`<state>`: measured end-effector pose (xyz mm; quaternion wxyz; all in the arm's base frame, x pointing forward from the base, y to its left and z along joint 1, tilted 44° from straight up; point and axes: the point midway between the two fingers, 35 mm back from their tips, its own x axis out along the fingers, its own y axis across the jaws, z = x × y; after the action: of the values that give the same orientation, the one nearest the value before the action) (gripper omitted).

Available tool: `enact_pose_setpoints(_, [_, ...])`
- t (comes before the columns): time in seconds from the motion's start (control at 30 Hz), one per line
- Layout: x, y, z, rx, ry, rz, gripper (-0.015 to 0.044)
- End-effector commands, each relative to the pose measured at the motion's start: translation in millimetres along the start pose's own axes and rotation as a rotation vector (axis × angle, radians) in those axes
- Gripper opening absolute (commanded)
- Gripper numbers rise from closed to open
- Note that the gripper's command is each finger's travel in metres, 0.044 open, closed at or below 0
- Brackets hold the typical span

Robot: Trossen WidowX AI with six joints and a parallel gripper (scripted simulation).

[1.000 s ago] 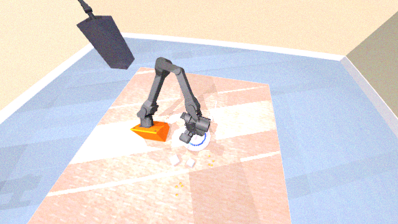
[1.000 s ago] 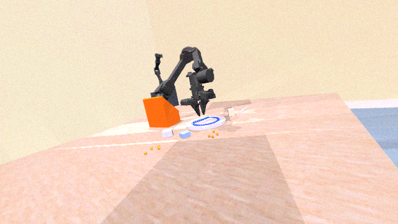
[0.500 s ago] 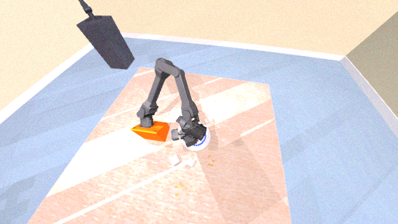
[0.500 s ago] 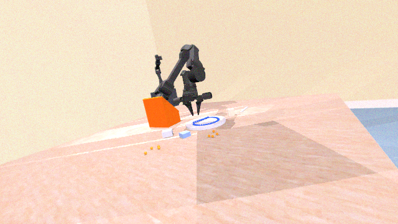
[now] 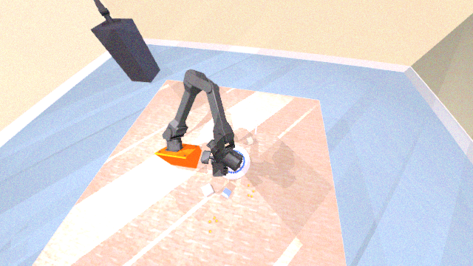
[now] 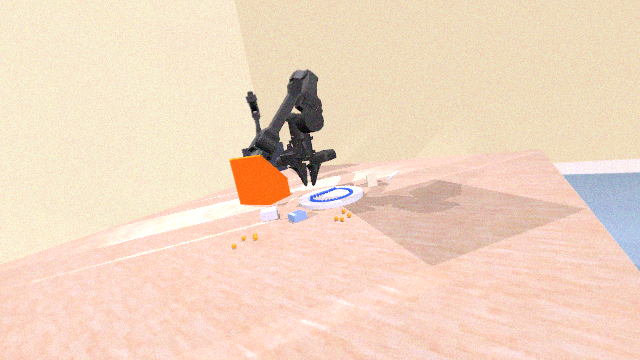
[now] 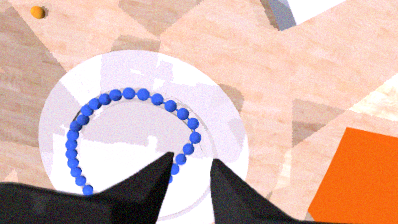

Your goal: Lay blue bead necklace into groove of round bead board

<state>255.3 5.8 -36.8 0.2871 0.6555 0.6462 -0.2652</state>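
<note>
1. The exterior view shows what the overhead view mostly hides: the gripper (image 5: 219, 169) (image 6: 310, 184) (image 7: 192, 161) points down, its fingertips above the round bead board (image 5: 247, 171) (image 6: 315, 205) (image 7: 60, 105). They are parted by a narrow gap, holding nothing.
2. The overhead view shows the arm covering the board's nine-o'clock side; an orange base block (image 5: 185, 160) (image 6: 260, 182) (image 7: 360, 175) stands beyond it in that direction.
3. Both outside views include a white block (image 5: 208, 190) (image 6: 269, 214) and a blue block (image 5: 226, 192) (image 6: 297, 216). Overhead, these lie around seven and six o'clock from the board. The wrist view shows only one small orange ball (image 7: 37, 12), toward eleven o'clock.
4. The blue bead necklace (image 5: 242, 166) (image 6: 325, 201) (image 7: 143, 94) lies on the board. In the wrist view it curves from eight o'clock over twelve, beads bunched near ten.
5. At three o'clock there, it bends sharply inward toward five, leaving a stretch of groove bare outside it. The fingers hide its lower part.
</note>
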Motion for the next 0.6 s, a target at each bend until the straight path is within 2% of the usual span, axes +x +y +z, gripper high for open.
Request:
enact_pose_setpoints(0.0, [9.7, -1.4, 0.5, 0.013, -0.001, -0.003, 0.0120])
enact_pose_setpoints(0.57, [24.3, 0.3, 0.9, 0.006, -0.004, -0.001, 0.0120])
